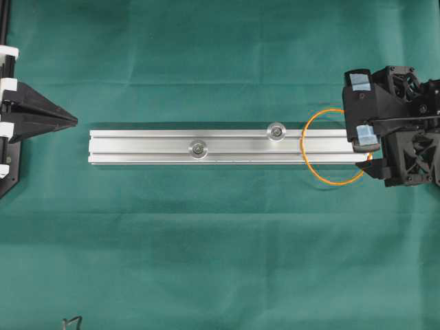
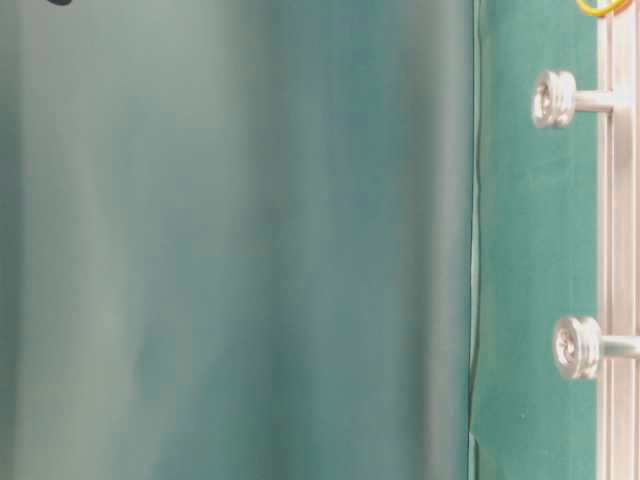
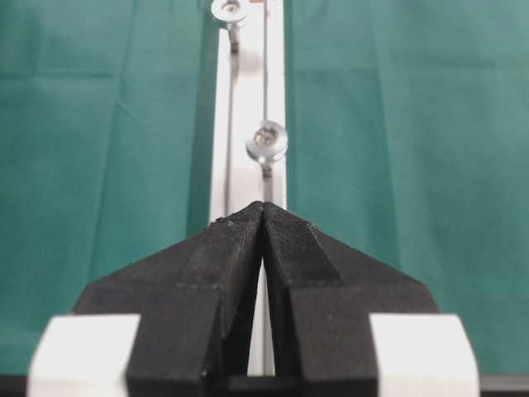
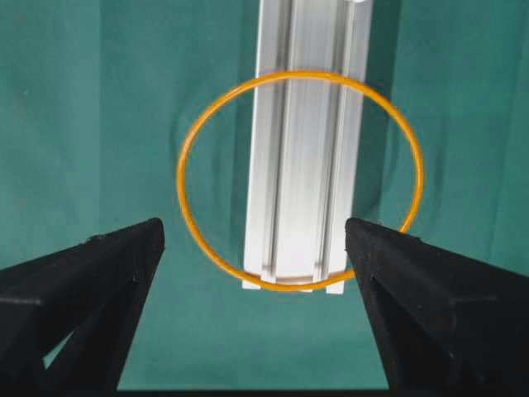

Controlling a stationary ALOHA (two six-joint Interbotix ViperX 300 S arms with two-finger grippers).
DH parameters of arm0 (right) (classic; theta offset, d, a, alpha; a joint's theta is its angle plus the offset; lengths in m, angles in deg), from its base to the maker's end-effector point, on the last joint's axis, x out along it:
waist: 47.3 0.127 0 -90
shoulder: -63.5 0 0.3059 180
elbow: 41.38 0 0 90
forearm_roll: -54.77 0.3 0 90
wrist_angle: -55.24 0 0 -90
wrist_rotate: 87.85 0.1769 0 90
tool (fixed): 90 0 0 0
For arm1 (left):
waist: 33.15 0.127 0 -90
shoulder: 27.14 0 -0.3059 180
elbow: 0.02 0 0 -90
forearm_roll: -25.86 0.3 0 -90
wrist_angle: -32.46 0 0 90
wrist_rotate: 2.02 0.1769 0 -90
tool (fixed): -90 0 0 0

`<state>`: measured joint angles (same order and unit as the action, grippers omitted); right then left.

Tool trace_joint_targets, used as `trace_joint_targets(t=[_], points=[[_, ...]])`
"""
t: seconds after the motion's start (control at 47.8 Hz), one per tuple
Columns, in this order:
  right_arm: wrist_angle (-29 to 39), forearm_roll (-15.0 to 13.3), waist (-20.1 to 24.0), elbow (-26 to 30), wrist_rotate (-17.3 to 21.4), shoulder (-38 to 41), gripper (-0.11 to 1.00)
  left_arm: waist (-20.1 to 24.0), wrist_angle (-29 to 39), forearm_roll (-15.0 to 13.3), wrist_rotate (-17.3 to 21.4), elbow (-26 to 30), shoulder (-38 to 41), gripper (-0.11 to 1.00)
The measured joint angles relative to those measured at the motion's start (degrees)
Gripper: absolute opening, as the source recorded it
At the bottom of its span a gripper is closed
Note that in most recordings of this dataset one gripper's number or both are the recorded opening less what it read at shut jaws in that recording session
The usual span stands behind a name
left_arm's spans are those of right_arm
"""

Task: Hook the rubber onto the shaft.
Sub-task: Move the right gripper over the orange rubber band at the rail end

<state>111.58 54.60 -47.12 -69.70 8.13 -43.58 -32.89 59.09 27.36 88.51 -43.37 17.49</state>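
Note:
The thin orange rubber band (image 1: 303, 146) lies as a round loop over the right end of the silver rail (image 1: 144, 146), free of both shafts. It also shows in the right wrist view (image 4: 180, 174) and at the table-level view's top edge (image 2: 603, 8). Two silver shafts with round heads stand on the rail, one in the middle (image 1: 199, 147) and one nearer the band (image 1: 277, 130). My right gripper (image 1: 367, 155) is open and empty just beyond the rail's end, with its jaws (image 4: 254, 231) wide on either side of the loop. My left gripper (image 1: 74, 119) is shut and empty, left of the rail.
Green cloth (image 1: 220, 261) covers the table. The left wrist view looks along the rail (image 3: 248, 99) past the shut gripper (image 3: 264, 207) to both shafts (image 3: 267, 141). The table-level view shows the shafts (image 2: 553, 98) side on.

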Motion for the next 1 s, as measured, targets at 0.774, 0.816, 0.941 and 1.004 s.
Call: trace_joint_targets(t=[0.774, 0.816, 0.941, 1.004], points=[[-10.9, 4.7, 3.5, -6.2, 0.4, 5.1, 1.0, 0.0, 0.2, 0.0, 0.0, 0.0, 0.1, 0.0], [-11.5, 4.7, 3.8, -6.5, 0.4, 5.5, 1.0, 0.0, 0.2, 0.1, 0.0, -0.1, 0.0, 0.0], [-13.1, 4.7, 4.4, -7.2, 0.4, 7.0, 1.0, 0.0, 0.1, 0.1, 0.0, 0.0, 0.0, 0.0], [-14.2, 4.7, 4.7, -7.6, 0.4, 7.6, 1.0, 0.0, 0.2, 0.1, 0.0, -0.1, 0.1, 0.0]])
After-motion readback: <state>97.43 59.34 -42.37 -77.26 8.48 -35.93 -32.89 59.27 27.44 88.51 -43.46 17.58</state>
